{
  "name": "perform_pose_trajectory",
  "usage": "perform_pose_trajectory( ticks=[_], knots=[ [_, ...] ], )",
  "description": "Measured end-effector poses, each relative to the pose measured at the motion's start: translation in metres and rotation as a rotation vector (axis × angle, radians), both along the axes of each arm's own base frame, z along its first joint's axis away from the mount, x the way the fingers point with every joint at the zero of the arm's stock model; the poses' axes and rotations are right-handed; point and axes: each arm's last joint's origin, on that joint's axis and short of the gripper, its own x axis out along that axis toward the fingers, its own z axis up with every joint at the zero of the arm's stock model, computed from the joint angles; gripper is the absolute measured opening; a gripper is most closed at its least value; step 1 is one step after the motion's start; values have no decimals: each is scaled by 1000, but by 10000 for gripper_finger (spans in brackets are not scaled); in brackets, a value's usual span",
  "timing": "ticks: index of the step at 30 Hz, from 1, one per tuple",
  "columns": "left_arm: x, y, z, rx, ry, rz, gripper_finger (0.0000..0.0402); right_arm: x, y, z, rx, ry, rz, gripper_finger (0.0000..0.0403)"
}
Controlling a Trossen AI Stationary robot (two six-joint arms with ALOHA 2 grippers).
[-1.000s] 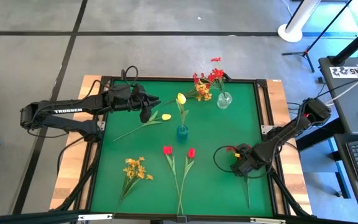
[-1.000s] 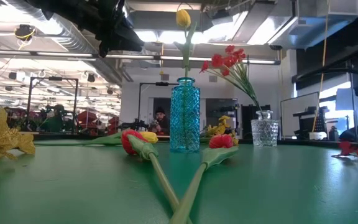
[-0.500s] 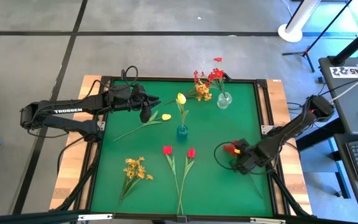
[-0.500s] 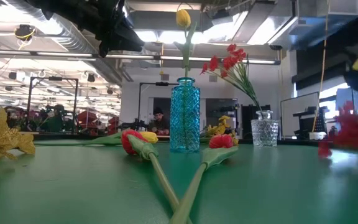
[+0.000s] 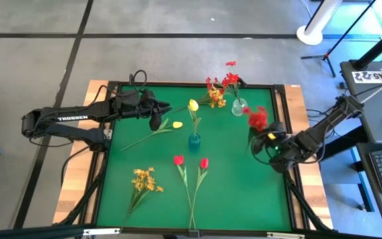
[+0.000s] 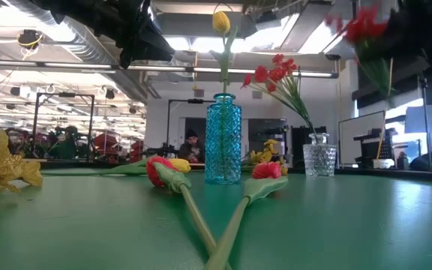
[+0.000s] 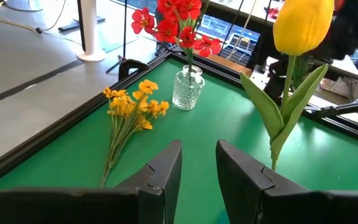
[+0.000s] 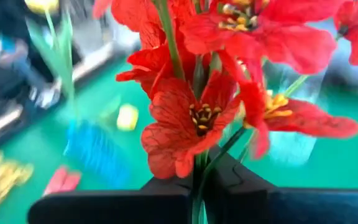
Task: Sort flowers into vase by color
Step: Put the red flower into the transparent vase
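My right gripper (image 5: pixel 266 137) is shut on a red small-blossom spray (image 5: pixel 257 119), raised above the table near the clear glass vase (image 5: pixel 239 106), which holds another red spray. The held spray also shows high up in the low view (image 6: pixel 366 26). A blue vase (image 5: pixel 194 140) holds a yellow tulip (image 5: pixel 193 105). My left gripper (image 7: pixel 197 165) is open and empty, above a yellow tulip (image 5: pixel 176 124) that lies on the mat. Two red tulips (image 5: pixel 191 162) and a yellow-orange cluster (image 5: pixel 144 180) lie flat on the mat nearer the front. My right gripper pinches the red spray's green stem (image 8: pixel 201 177) between its two fingers, just below the blossoms. The blossoms (image 8: pixel 197 112) stand beyond the fingertips. The spray is lifted clear of the table, its stem (image 6: pixel 382 71) hanging down below the blossoms.
A second yellow-orange cluster (image 5: pixel 214 99) lies by the clear vase at the far edge. The green mat has a raised dark frame (image 5: pixel 282 126). Bare mat (image 5: pixel 244 192) shows at the near right.
My right gripper has risen from the mat at the near right and gone toward the far edge and the clear vase. The red spray has gone from lying by the gripper to lifted clear, with its blossoms up high.
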Motion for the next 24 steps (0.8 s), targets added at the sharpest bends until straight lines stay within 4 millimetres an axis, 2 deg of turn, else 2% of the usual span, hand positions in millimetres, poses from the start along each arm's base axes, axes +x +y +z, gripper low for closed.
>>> perform_pose_trajectory(
  ticks=[6, 12, 16, 20, 24],
  knots=[
    [0, 0, 0, 0, 0, 0, 96, 0, -12, 10, -400, -25, -166, 5],
    [0, 0, 0, 1, 0, 1, 96, 6, -38, 13, -436, 51, -349, 3],
    [0, 1, 0, 14, 0, 35, 96, 12, -53, 14, -413, 38, -473, 4],
    [0, 1, 0, 19, 1, 52, 96, 21, -55, 17, -367, -35, -517, 3],
    [0, 1, 0, 19, 2, 51, 96, 36, -50, 19, -382, 36, -465, 2]
  ],
)
